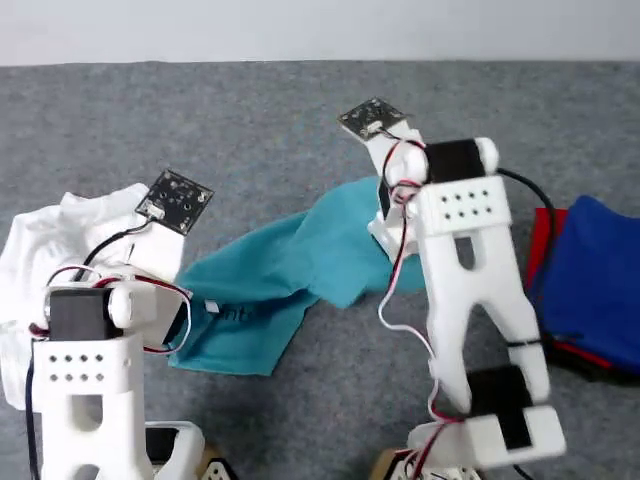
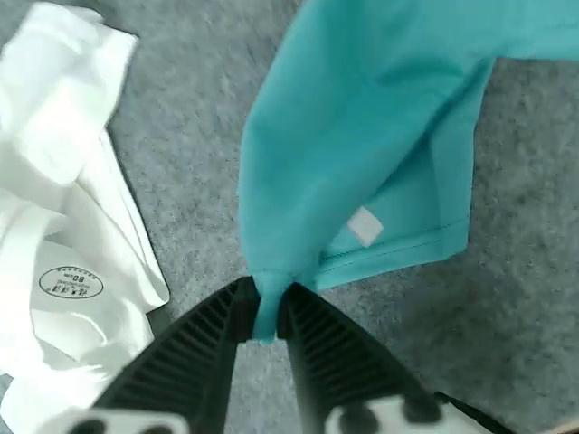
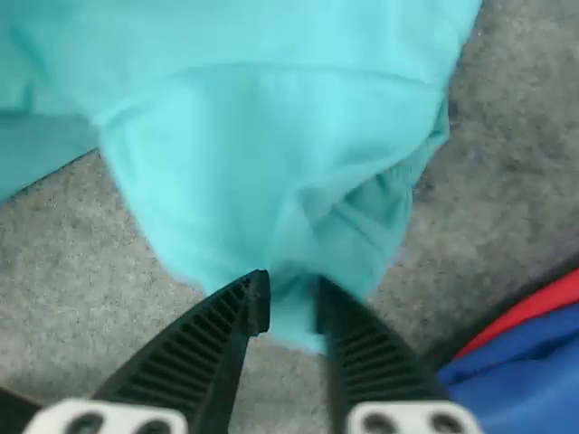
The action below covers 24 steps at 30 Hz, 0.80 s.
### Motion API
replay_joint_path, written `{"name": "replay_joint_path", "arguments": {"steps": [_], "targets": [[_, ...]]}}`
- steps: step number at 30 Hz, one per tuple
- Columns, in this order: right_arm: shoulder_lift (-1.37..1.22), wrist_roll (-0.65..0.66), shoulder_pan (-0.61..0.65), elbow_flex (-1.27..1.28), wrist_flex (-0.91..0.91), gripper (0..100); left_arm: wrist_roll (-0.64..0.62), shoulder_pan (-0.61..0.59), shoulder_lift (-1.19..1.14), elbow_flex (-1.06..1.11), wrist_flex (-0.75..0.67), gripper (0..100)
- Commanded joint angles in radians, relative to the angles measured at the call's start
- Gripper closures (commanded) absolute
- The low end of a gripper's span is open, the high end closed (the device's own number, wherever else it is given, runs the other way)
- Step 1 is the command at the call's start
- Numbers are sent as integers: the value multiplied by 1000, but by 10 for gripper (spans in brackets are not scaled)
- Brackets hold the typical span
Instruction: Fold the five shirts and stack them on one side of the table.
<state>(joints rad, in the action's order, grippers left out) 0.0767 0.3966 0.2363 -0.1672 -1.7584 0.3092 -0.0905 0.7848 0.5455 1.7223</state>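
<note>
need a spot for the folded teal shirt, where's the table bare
Bare: the far strip of table beyond the teal shirt, and a near patch between the left arm and right arm. Crowded: white shirt by the left arm, blue shirt over a red shirt by the right, teal shirt across the middle.

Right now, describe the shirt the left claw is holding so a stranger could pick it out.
On the grey carpeted table, look in the middle, between the crumpled white shirt and the blue shirt lying on a red shirt. The teal shirt stretches there, pinched by the left claw. It alone is teal, and it alone is held.
</note>
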Motion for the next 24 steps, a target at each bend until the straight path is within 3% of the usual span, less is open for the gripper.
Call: {"name": "replay_joint_path", "arguments": {"steps": [1,7,24], "targets": [[133,-52,-12,-6,-13,768,11,-3,15,-5,-20,995],[157,-141,-4,-6,87,768,11,-3,17,-2,-35,995],[-367,-144,54,-12,36,768,89,-3,9,-2,-49,995]]}}
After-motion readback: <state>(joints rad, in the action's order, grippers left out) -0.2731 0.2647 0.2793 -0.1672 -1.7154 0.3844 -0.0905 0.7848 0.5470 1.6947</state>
